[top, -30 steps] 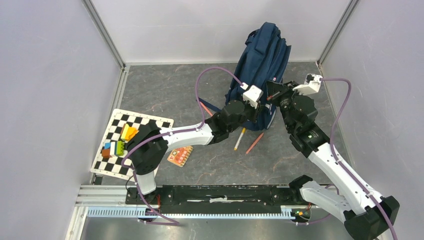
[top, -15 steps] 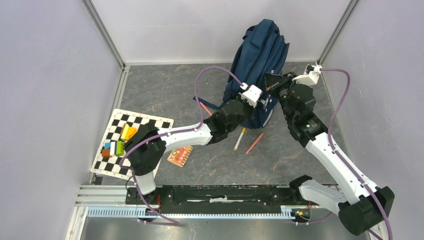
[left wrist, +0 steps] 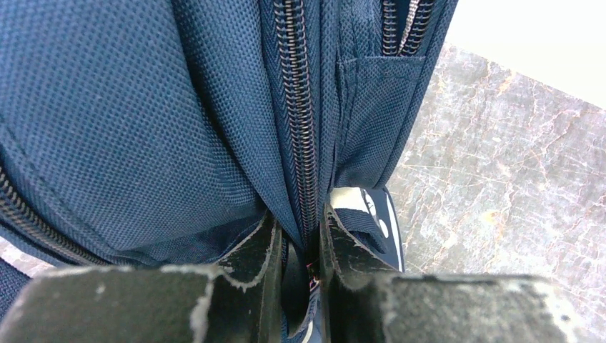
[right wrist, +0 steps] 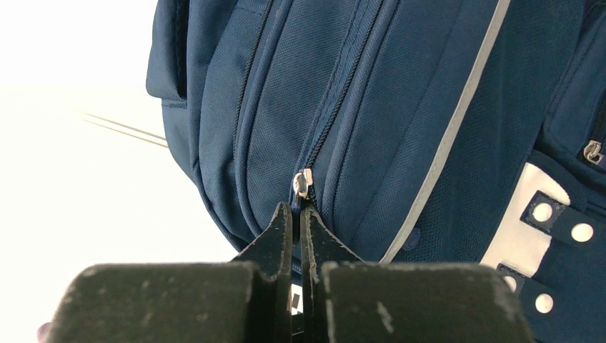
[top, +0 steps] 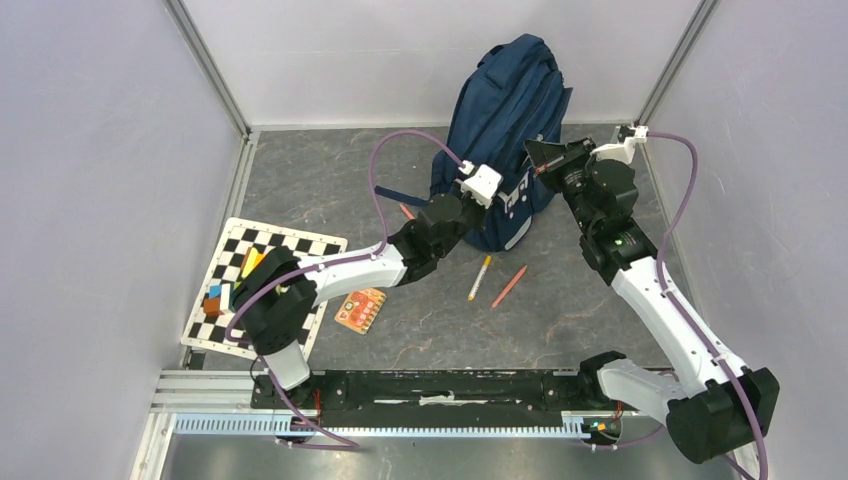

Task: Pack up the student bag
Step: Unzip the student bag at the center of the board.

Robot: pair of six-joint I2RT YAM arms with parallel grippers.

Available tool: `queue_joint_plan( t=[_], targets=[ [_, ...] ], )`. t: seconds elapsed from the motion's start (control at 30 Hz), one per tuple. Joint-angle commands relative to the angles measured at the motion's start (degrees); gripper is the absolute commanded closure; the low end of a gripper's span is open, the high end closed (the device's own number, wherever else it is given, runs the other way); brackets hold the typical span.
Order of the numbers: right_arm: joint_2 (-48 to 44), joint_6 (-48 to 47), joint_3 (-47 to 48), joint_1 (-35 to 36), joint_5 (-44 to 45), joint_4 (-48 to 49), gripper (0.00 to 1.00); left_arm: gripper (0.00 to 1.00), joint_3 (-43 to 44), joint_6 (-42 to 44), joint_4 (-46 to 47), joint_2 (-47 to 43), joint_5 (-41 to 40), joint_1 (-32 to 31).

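Right wrist: fingers (right wrist: pixel 280 230) tight on zipper (right wrist: pixel 302 184)

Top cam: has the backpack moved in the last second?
Yes. The student bag has shifted left, away from the right corner post. Its lower end has also pulled back from the orange pencil.

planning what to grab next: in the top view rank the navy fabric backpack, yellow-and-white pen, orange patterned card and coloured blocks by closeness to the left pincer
1. Navy fabric backpack: gripped by the left pincer.
2. Yellow-and-white pen: just below the backpack in view.
3. Orange patterned card: farther left.
4. Coloured blocks: far left, on the checkered mat.
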Motion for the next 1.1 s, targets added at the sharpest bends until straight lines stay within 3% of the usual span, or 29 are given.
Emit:
queue_joint_plan(
  t=[0.0, 0.47, 0.77, 0.93, 0.97, 1.07],
  targets=[
    [-0.1, 2.6, 2.9, -7.2, 10.3, 16.1, 1.0, 0.98, -4.9, 7.3, -4.8, -3.1, -3.1, 2.5],
    [2.6, 7.4, -1.3, -16.6, 5.3, 22.1, 1.0, 0.98, -8.4, 10.3, -2.2, -7.3, -3.9, 2.8],
    [11.9, 12.4, 6.2, -18.5, -3.1, 25.6, 1.0, 0.98, -2.2, 10.1, -14.0, -7.4, -3.4, 2.8],
    [13.9, 10.8, 13.1, -18.4, -5.4, 20.8, 1.0, 0.98, 4.6, 6.9, -22.9, -8.3, -4.3, 2.8],
    [13.7, 10.2, 13.9, -18.5, -5.4, 19.4, 1.0, 0.93, 6.0, 5.8, -25.3, -8.9, -4.4, 2.8],
    [13.2, 7.6, 16.3, -18.4, -6.4, 14.6, 1.0, 0.65, 12.7, 1.9, -33.8, -10.6, -3.6, 2.8]
  ],
)
